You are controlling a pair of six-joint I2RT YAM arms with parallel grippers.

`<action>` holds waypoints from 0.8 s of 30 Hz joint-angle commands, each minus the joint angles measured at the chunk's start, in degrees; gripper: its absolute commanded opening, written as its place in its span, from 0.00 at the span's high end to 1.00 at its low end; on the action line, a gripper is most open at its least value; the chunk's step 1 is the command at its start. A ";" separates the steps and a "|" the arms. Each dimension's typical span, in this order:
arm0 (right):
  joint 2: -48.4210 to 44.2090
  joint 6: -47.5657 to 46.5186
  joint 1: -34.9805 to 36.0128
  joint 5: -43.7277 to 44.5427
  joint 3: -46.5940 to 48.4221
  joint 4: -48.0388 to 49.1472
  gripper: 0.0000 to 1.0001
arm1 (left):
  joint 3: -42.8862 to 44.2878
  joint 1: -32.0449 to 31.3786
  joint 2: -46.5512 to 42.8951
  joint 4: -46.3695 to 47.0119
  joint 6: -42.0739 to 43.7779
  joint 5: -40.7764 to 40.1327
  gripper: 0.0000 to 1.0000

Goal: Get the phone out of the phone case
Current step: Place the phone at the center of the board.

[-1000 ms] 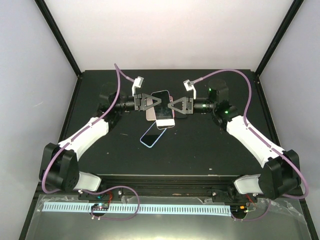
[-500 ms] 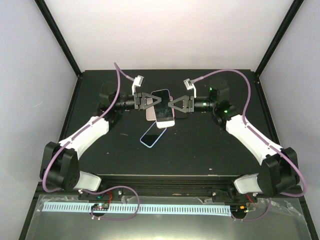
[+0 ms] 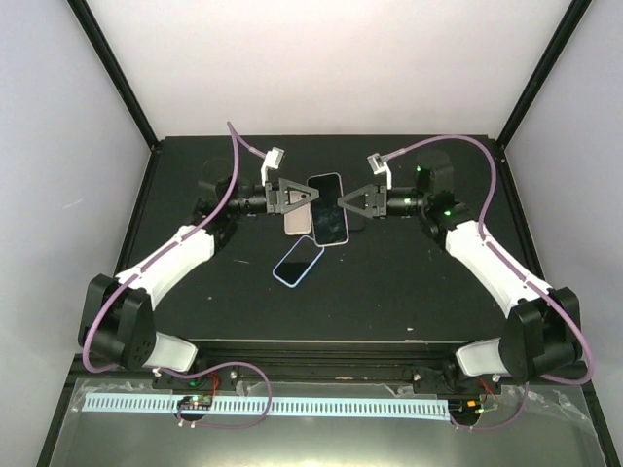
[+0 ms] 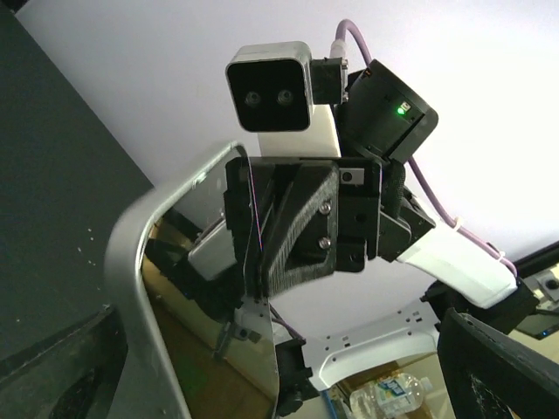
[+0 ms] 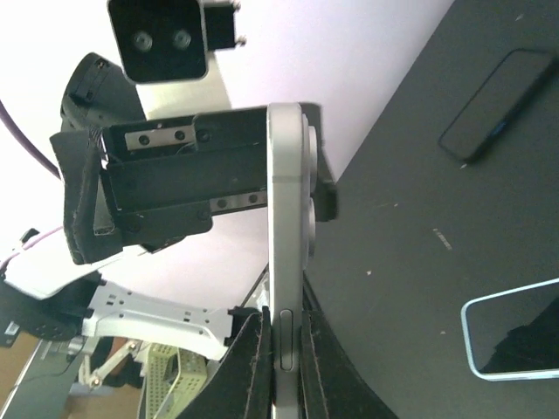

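Firmly, the right gripper (image 3: 343,199) clamps the phone's (image 3: 329,216) edge.

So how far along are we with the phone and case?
Extraction looks done: the phone is bare in the right wrist view, and the pink case lies by the left fingers, which stand open. In hand: the right fingers are shut on the phone's edge. Left: likely setting the phone down.

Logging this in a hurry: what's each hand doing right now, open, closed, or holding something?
Left hand: open, gripping nothing.
Right hand: closed on the phone, gripping it by its edge.
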 commanded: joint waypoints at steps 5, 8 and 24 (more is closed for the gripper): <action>0.39 -10.52 -9.95 -4.57 1.81 -9.94 0.99 | 0.74 2.91 -0.13 -1.84 2.50 -2.53 0.01; 2.30 -17.08 -13.96 -4.97 3.54 -16.20 0.99 | 0.50 3.06 -0.35 -2.00 2.65 -2.58 0.01; 27.39 -44.47 -27.08 -3.40 24.50 -45.57 0.99 | 0.40 3.06 -0.94 -5.21 6.11 -3.01 0.01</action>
